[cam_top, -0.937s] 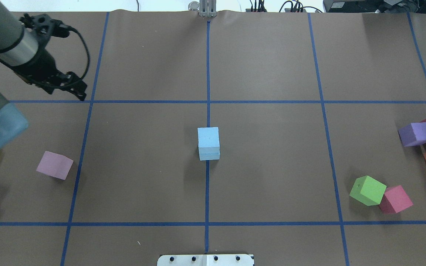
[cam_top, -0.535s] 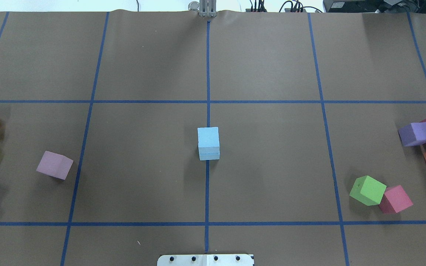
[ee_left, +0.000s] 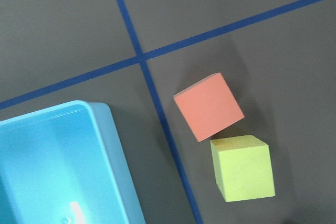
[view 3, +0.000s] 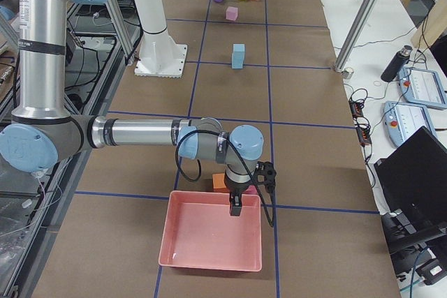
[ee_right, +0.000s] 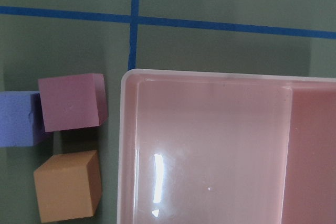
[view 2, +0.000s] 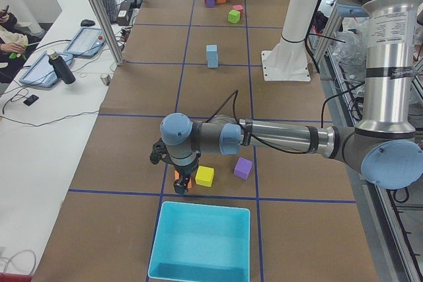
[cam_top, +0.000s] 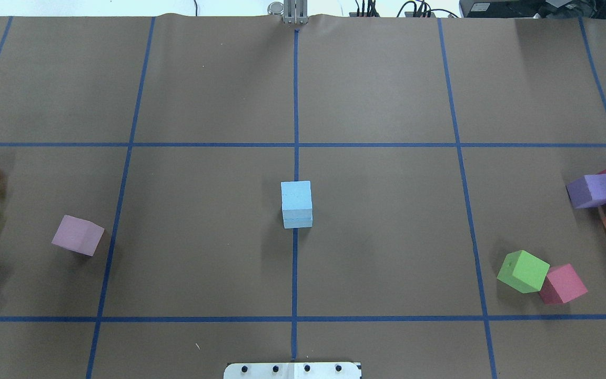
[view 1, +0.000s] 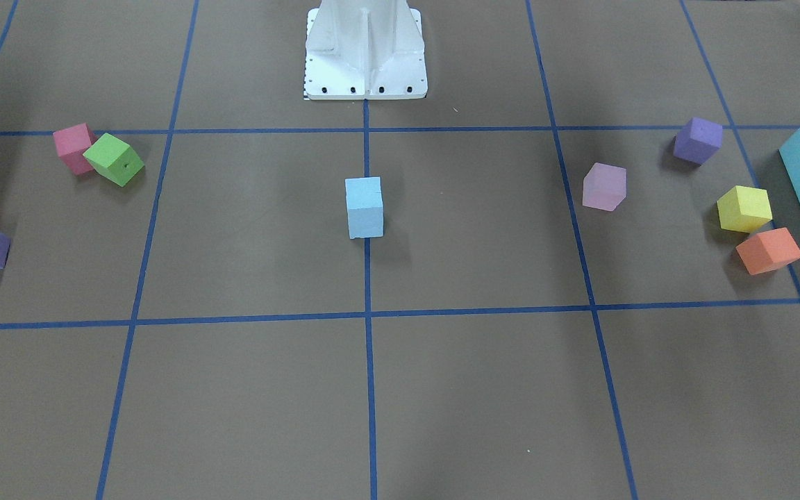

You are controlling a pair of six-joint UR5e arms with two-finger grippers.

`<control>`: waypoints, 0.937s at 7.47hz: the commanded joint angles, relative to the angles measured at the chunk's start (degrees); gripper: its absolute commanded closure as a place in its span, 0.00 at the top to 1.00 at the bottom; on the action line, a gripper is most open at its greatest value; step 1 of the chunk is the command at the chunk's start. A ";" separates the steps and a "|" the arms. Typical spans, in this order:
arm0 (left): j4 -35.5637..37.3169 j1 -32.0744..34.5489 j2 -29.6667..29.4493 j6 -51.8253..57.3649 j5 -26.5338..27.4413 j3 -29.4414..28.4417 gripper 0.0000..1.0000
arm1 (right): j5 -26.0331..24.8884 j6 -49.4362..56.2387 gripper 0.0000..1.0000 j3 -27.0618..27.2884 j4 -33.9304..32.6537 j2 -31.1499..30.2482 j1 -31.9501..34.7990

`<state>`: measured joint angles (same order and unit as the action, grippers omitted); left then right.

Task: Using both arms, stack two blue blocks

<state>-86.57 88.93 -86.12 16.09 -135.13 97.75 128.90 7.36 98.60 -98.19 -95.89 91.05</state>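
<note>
The two light sky-blue foam blocks [cam_top: 296, 204] stand stacked one on the other in the middle of the brown paper-covered table [cam_top: 387, 221]. Their edges are nearly flush, and the stack sits on the central blue tape line [cam_top: 295, 105]. In the front-facing view the stack [view 1: 364, 207] stands upright in front of the white metal pedestal [view 1: 365, 55], well apart from every other cube. Neither arm touches it.

The left gripper [view 2: 180, 188], black and pointing down, hangs well above the robot's left end of the table, just beside the far rim of the large teal plastic tray [view 2: 162, 239]. Its wrist camera looks down on the tray's wall [ee_left: 113, 161], a left-side orange foam cube [ee_left: 209, 106] and a yellow foam cube [ee_left: 242, 168] just beside it. No fingers show there, but this gripper's fingers are wide apart.

The right gripper [view 3: 236, 207] hangs at the opposite end, over the rim of the pink plastic tray [view 3: 167, 239]. Its wrist camera shows the tray's rim [ee_right: 126, 129], a magenta foam cube [ee_right: 71, 102], a purple foam cube [ee_right: 18, 118] touching it, and a right-side orange foam cube [ee_right: 65, 184] near them. I cannot tell how its fingers stand.

A green foam cube [cam_top: 523, 271] touches a pink foam cube [cam_top: 562, 284]. A lilac foam cube [cam_top: 78, 235] sits alone.
</note>
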 commanded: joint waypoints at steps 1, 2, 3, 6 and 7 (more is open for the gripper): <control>-0.79 1.16 0.87 0.26 -0.14 0.51 0.98 | 0.03 -0.07 1.00 0.11 0.01 0.09 0.00; -0.79 1.16 0.86 0.26 -0.22 0.94 0.98 | 0.03 -0.07 1.00 0.11 -0.07 0.09 0.00; -0.79 1.16 1.30 0.43 -0.14 1.12 0.98 | 0.03 -0.07 1.00 0.19 0.01 0.09 0.00; -0.79 1.34 1.83 0.09 -0.05 0.94 0.98 | 0.12 -0.07 1.00 0.19 -0.07 0.09 0.00; -0.79 1.34 1.83 0.08 -0.05 0.95 0.98 | 0.12 -0.07 1.00 0.28 -0.07 0.09 0.00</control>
<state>-87.36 90.22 -84.38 16.24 -135.18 98.64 128.99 7.29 98.81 -98.23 -95.80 91.06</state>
